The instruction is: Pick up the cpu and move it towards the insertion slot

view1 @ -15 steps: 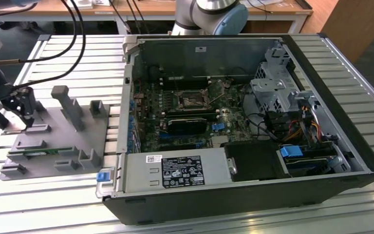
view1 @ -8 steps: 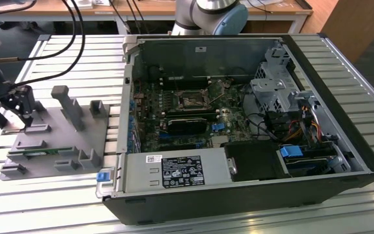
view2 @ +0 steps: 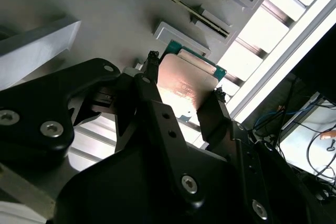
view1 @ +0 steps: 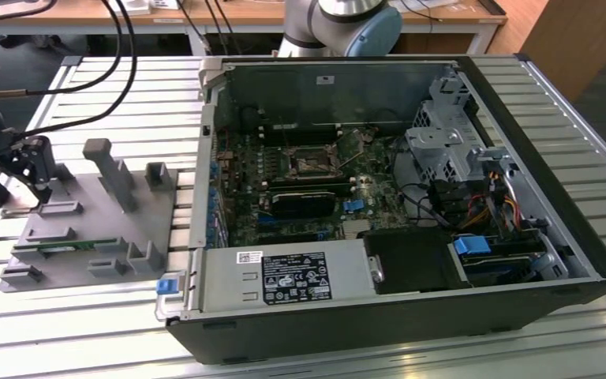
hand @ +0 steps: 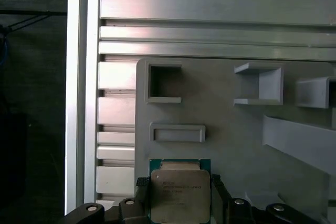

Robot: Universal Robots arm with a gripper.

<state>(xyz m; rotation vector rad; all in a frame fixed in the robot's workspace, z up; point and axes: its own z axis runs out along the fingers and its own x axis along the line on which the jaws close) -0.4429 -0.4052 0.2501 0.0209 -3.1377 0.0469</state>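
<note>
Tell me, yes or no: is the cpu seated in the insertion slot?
No, the gripper holds the cpu over the grey holder, away from the insertion slot.

A slatted aluminium table [view1: 61,316] spans the scene, with a wooden desk [view1: 472,9] beyond its far edge and a wooden panel [view1: 571,39] at the exterior view's right.

Robotics lab — slatted aluminium bench [view1: 72,324], opened computer case [view1: 387,324], arm base [view1: 350,24]
</note>
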